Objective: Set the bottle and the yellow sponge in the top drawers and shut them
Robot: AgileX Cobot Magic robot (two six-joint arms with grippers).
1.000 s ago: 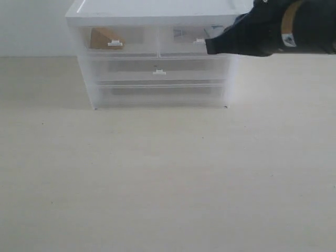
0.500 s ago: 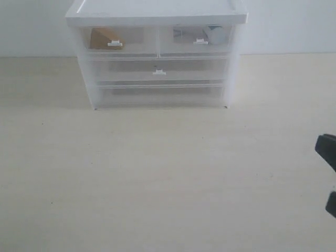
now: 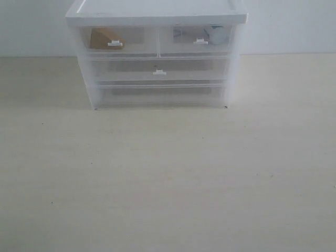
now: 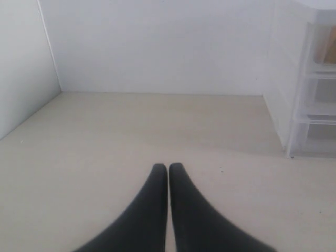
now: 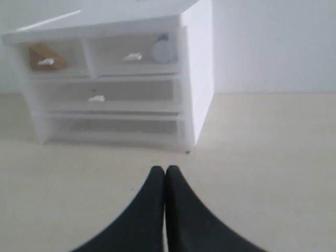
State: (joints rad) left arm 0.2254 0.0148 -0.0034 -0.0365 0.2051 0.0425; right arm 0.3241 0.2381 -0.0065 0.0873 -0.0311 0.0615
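Note:
The white-framed chest stands at the back of the table. Its two top drawers are pushed in flush. The yellow sponge lies inside the left top drawer. Behind the clear front of the right top drawer sits the bottle. The right wrist view shows the same: the sponge and the bottle behind the drawer fronts. My right gripper is shut and empty, well above the table, in front of the chest and off to its right. My left gripper is shut and empty, off to the chest's left side. Neither arm shows in the exterior view.
Two wider full-width drawers sit below the top pair, both pushed in. A white wall backs the table, with a side wall to the left. The chest's side shows in the left wrist view.
The right arm has drawn back from the right top drawer, dropped to the right edge of the exterior view, then left it. The drawers stay shut.

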